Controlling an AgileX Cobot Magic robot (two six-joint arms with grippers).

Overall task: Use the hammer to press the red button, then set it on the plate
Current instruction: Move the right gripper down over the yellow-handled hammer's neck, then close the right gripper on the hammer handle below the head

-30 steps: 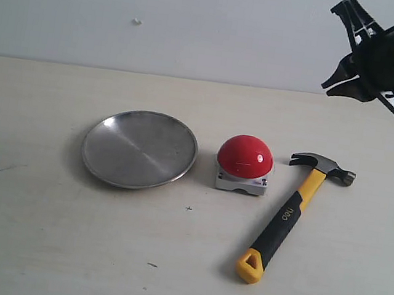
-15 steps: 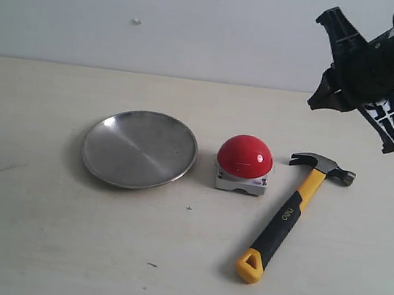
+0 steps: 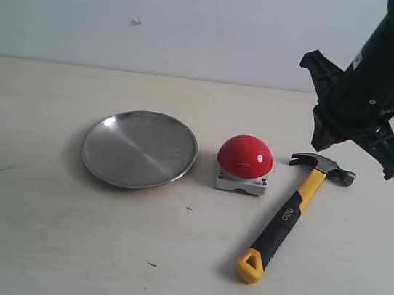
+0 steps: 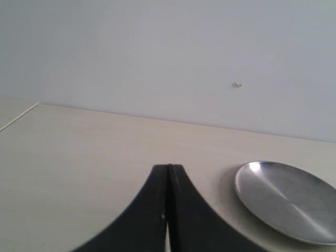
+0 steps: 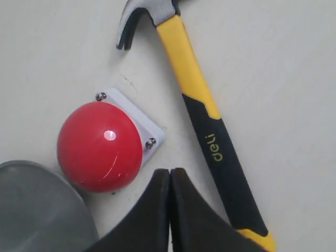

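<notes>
Left fingers [image 4: 155,210]: clenched tip to tip on nothing, outside the exterior view, on the near side of the plate [image 3: 140,148]. They play no visible part in the reach.
Hammer [image 3: 286,217]: flat on the worktop [image 3: 37,242] at the right, untouched. Its yellow looped end points near and its dark head points far, just right of the red button [image 3: 245,156].
Grip risk: the steel head likely outweighs the handle. A hold taken close to the looped end could let the head droop or twist between the fingers, spoiling the aim.
Red button: unpressed, at centre, between the plate on its left and the hammer on its right. It sits close to the handle, so a spread finger coming down could strike the dome and press it without the hammer.
Plate: bare, shallow and left of the button. The hammer looks longer than the dish is wide, so it could overhang, tip the rim or slide off.
Right fingers [image 5: 157,210]: pressed together on nothing, hanging over the far right above the gap between button and handle, clear of both.
Approach risk: if they descend while shut, they would shove or roll the handle instead of straddling it. They need to part first.
</notes>
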